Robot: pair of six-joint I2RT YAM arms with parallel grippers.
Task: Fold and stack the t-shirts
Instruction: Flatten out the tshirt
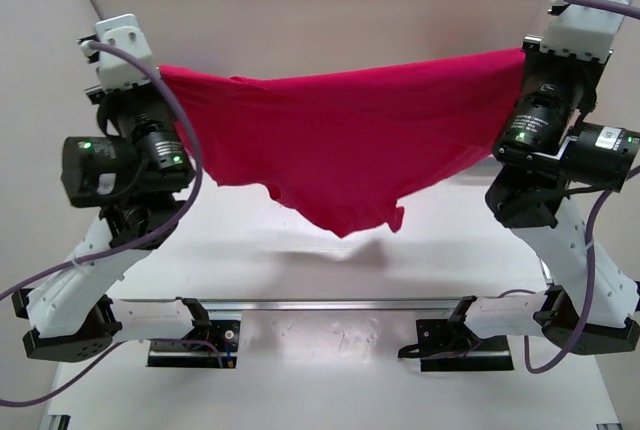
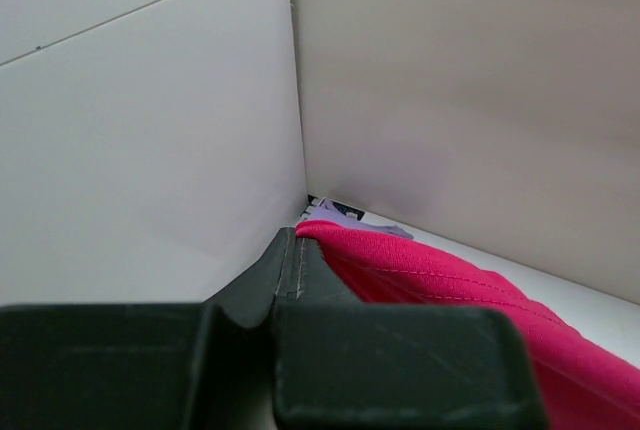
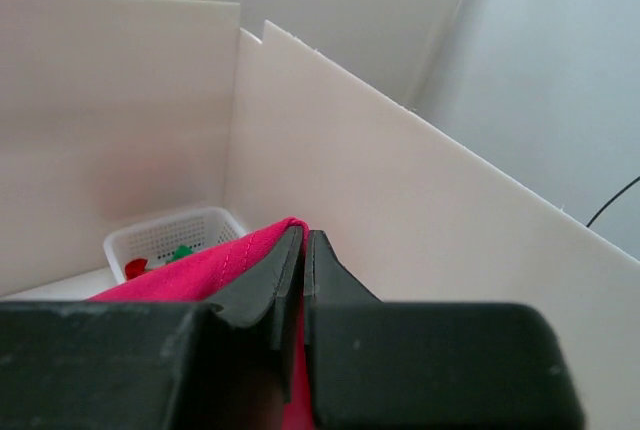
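Gripping with both tools fully closed: my left tool [image 2: 292, 242] pinches one upper corner of the magenta t-shirt [image 1: 340, 140], and my right tool [image 3: 303, 238] pinches the opposite corner. The shirt hangs spread between them above the counter [image 1: 330, 370], middle sagging, lowest edge apparently clear of the surface.

Assessment: the cloth is light, soft and wholly limp, and it will crease wherever slack. A thin fold could slip from a pinch, so the hold belongs on the stitched edge at the corners.

Beyond: a white basket [image 3: 210, 222] holding red and green cloth [image 3: 182, 251] sits by the far wall. A pale lavender piece [image 2: 350, 215] lies past the left tool.
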